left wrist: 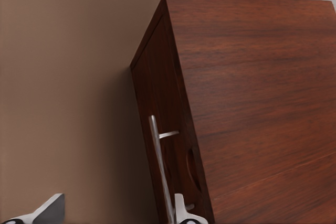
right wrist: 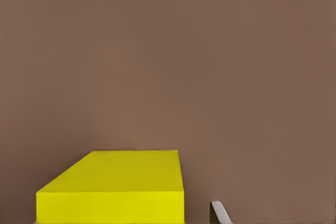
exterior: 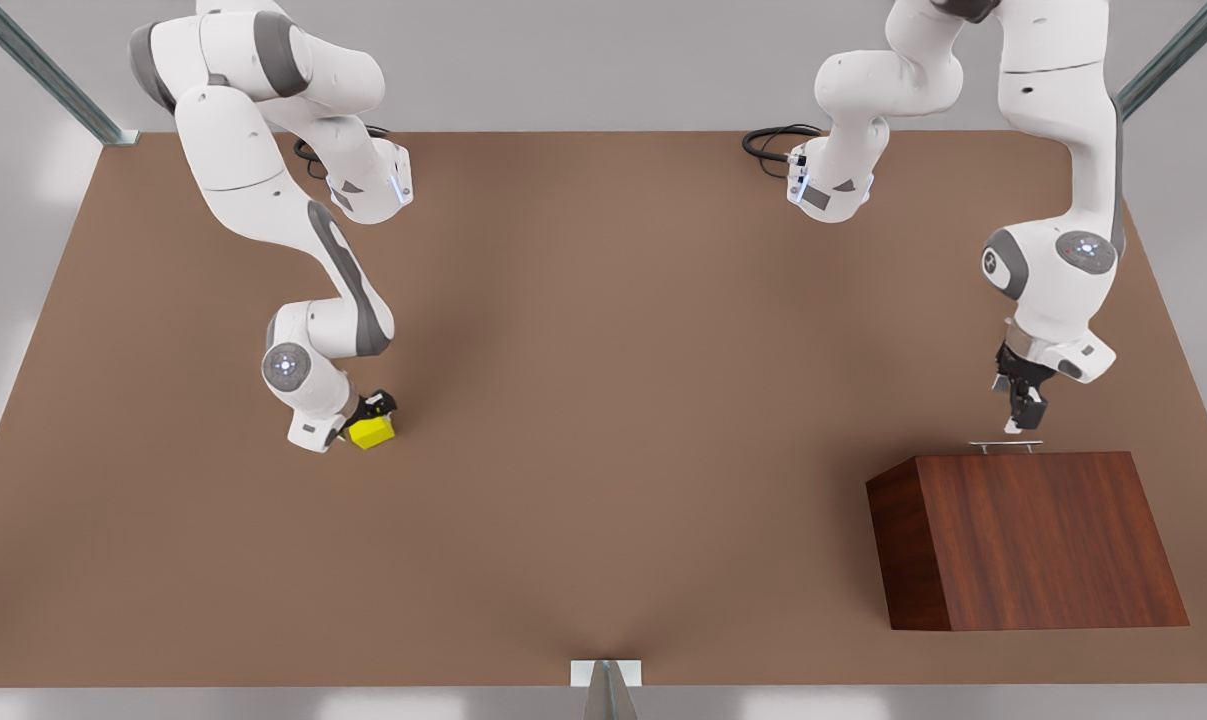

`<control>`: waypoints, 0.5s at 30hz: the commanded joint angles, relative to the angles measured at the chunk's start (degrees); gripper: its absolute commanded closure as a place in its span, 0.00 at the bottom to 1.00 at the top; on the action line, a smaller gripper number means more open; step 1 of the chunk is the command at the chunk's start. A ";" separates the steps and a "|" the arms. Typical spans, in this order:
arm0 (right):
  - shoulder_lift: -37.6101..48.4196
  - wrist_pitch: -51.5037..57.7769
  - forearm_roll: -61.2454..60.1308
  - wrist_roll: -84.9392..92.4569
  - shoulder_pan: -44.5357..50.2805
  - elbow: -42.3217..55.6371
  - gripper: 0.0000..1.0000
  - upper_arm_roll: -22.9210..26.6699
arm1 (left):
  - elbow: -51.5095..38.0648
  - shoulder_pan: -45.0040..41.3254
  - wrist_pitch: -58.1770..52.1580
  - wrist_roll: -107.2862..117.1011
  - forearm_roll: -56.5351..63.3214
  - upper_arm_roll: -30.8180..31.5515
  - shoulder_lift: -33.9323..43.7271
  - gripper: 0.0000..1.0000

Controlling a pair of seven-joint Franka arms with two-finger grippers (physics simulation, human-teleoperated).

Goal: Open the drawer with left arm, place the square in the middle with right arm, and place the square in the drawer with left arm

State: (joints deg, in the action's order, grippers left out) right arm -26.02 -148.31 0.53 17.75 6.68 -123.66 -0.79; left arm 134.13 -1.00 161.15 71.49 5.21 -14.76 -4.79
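Note:
The wooden box (exterior: 1033, 540) stands at the front view's right, its drawer (left wrist: 160, 108) pushed in flush. My left gripper (exterior: 1019, 422) hangs just over the silver handle (exterior: 1006, 446), open. In the left wrist view the handle (left wrist: 157, 161) lies between my left gripper's (left wrist: 113, 213) two fingertips, close to one of them. On the tabletop at the front view's left sits the yellow square (exterior: 372, 432). My right gripper (exterior: 373, 410) is low over it and open. The right wrist view has the square (right wrist: 113, 187) close up, with one fingertip (right wrist: 219, 213) a small gap beside it.
The brown tabletop (exterior: 603, 400) stretches wide between the two arms. The box sits near the table's front right corner. Metal frame posts (exterior: 1173, 55) stand at the back corners, and a bracket (exterior: 605, 675) is at the front edge.

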 commanded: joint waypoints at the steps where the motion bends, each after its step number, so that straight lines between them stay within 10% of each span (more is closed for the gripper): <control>1: 0.10 0.22 0.00 0.00 -0.09 0.00 0.12 -0.09 | -0.01 0.03 0.04 -0.03 0.33 0.00 -0.14 0.00; 15: 0.45 1.98 0.00 -2.28 0.00 0.70 0.29 -0.18 | -3.26 1.53 2.06 -0.47 0.33 0.00 -6.11 0.00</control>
State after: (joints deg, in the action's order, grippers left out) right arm -25.58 -146.34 0.48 15.51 6.68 -123.01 -0.97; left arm 130.87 0.67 163.21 71.02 5.55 -14.76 -11.06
